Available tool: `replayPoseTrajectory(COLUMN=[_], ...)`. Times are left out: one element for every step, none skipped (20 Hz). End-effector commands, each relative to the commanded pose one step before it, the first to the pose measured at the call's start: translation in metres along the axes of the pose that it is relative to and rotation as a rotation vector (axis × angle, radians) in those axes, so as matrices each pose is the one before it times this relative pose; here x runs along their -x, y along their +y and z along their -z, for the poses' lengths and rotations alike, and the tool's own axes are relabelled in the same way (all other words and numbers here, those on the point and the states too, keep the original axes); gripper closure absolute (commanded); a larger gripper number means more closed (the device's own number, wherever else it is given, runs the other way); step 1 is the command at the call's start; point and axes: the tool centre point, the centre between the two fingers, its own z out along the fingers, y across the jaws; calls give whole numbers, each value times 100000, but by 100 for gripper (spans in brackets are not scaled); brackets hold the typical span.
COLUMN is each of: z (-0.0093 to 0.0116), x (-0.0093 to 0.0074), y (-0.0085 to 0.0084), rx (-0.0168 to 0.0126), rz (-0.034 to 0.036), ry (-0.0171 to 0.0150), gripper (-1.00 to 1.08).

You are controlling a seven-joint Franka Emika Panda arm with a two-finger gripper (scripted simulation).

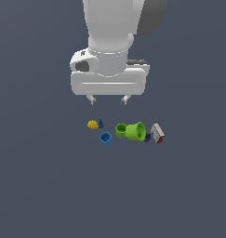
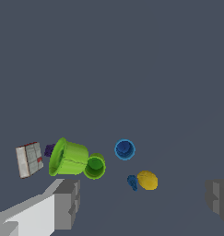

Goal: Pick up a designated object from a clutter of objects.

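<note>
Wrist view puts the tool (image 2: 143, 200) closest to you: its two grey fingers (image 2: 67, 203) stand wide apart at the picture's edges, released, with nothing between them. Past them you can count seven small things on the dark grey desk (image 2: 132, 69). Nearest the fingers sit one yellow lump (image 2: 147, 180) and one small blue cone (image 2: 132, 181), just beside each other. A little further you have one blue cup (image 2: 124, 149), upright, its mouth facing the camera. Next come two green cups: a small darker one (image 2: 95, 166), upright, and a larger lime one (image 2: 67, 157) lying on its side, the two touching. One purple piece (image 2: 49, 150) shows only partly behind the lime cup. Furthest along the row lies the one red and white box (image 2: 29, 159), tilted, near the purple piece, with its grey gridded face towards you and a red edge showing.

In the exterior view, you see the tool (image 1: 108, 99) hanging above the desk (image 1: 40, 186), clear of everything, over the gap between the blue cone (image 1: 101, 123) and the small green cup (image 1: 121, 129). The box (image 1: 157, 133) lies at the exterior view's right end of the row, well apart from the tool.
</note>
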Motion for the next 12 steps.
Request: replayPoseTrajectory(z=[-9, -134, -152, -209, -267, -338, -411, -477, -537, -594, -652, -714], x=[-16, -14, -24, -46, -57, -65, -69, -70, -71, -70, -65, -54], y=[-11, -138, -159, -220, -275, -360, -440, -508, -578, -646, -716, -789], rx=[41, -6, 30, 62, 76, 89, 93, 94, 100, 107, 109, 104], rz=[143, 59, 87, 155, 191, 247, 292, 325, 375, 427, 478, 525], ry=[31, -104, -32, -28, -25, -49, -78, -96, -107, -108, -111, -119], gripper=[-92, -92, -92, -92, -92, -92, -92, -92, -92, -92, -92, -92])
